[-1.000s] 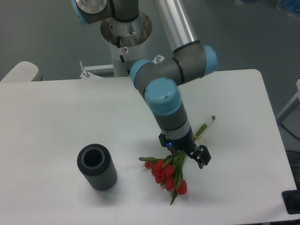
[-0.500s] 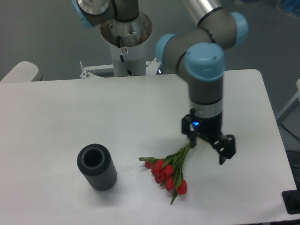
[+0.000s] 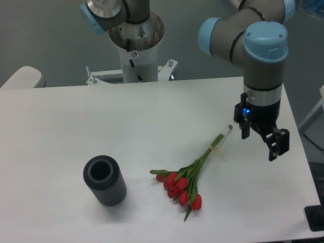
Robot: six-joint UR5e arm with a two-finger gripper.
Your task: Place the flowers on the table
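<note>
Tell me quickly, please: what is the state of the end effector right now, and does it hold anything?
End effector: open and holding nothing; it is to the right of the flowers, which lie on the table.

Red tulip flowers [image 3: 190,177] lying flat on the white table [image 3: 61,126], right of centre. Closed buds toward the near edge, tied green stems pointing far-right.

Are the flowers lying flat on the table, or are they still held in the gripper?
Lying flat. The flowers rest on the white table, stems pointing toward the far right. The gripper is open and apart from them.
</note>
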